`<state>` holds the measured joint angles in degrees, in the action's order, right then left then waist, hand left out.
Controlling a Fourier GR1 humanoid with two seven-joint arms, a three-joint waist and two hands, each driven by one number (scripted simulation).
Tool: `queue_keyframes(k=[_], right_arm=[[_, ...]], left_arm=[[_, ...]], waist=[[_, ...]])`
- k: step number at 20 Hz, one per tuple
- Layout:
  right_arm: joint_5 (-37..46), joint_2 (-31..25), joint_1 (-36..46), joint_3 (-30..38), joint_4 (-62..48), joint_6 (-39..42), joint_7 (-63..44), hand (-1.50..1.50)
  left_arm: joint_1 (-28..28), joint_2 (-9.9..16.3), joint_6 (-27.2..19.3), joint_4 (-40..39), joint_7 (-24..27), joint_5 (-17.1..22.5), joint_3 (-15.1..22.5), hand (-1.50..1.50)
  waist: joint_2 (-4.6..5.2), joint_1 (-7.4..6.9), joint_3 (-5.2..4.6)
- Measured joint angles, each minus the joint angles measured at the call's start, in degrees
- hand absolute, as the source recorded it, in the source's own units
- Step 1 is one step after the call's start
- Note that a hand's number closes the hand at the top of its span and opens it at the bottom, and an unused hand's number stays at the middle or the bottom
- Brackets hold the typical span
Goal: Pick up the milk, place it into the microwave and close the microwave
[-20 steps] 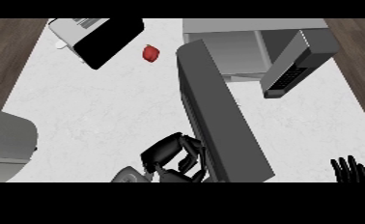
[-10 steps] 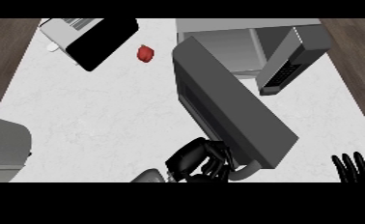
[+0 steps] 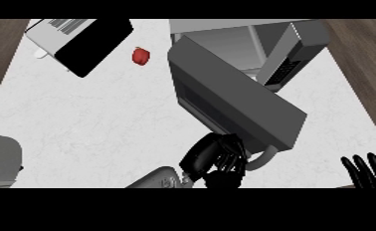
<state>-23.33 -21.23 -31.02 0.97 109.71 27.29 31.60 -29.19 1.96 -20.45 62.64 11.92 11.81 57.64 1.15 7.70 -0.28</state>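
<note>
I see the white counter spreading out to the left of my left robot hand, and up and to the right of that hand sits the grey microwave, its long dark door swung partway open with the free end to the right of the hand and a little above it. My left robot hand is clenched with its fingers curled at the door's handle, touching it, while my right robot hand rests released, fingers straight up, far to the right at the lower edge. I cannot make out the milk anywhere; up and to the left of the left hand lie a dark flat board and, just beside it, a small red object.
</note>
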Motion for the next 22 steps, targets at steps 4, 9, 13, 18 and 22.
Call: queue_keyframes(k=[4,9,13,18,22], right_arm=[[-1.3,-1.0,0.0,-0.6,3.0,0.3,-2.3,-1.5],[-3.0,-1.4,0.3,-1.0,6.2,-0.6,-5.2,-1.5],[-4.4,-1.8,0.5,-1.0,8.2,-1.5,-7.4,-1.5],[-6.0,-2.4,0.9,-1.0,10.3,-2.7,-10.2,-1.5],[-7.0,-3.2,0.8,-0.8,11.7,-3.0,-11.8,-1.5]], left_arm=[[-3.0,-0.5,-4.7,-0.3,0.4,3.9,0.4,1.5],[-7.4,-1.2,-9.0,-1.7,2.0,8.5,-0.1,1.5],[-11.7,-1.5,-11.6,-3.9,2.3,11.9,-1.2,1.5],[-15.9,-1.7,-12.7,-7.5,3.5,16.4,-2.7,1.5],[-18.0,-2.0,-12.7,-9.8,4.0,20.1,-3.4,1.5]], waist=[[0.38,1.34,-0.06],[0.73,2.53,-0.09],[1.03,3.46,-0.05],[1.48,4.25,-0.01],[1.76,5.18,0.04]])
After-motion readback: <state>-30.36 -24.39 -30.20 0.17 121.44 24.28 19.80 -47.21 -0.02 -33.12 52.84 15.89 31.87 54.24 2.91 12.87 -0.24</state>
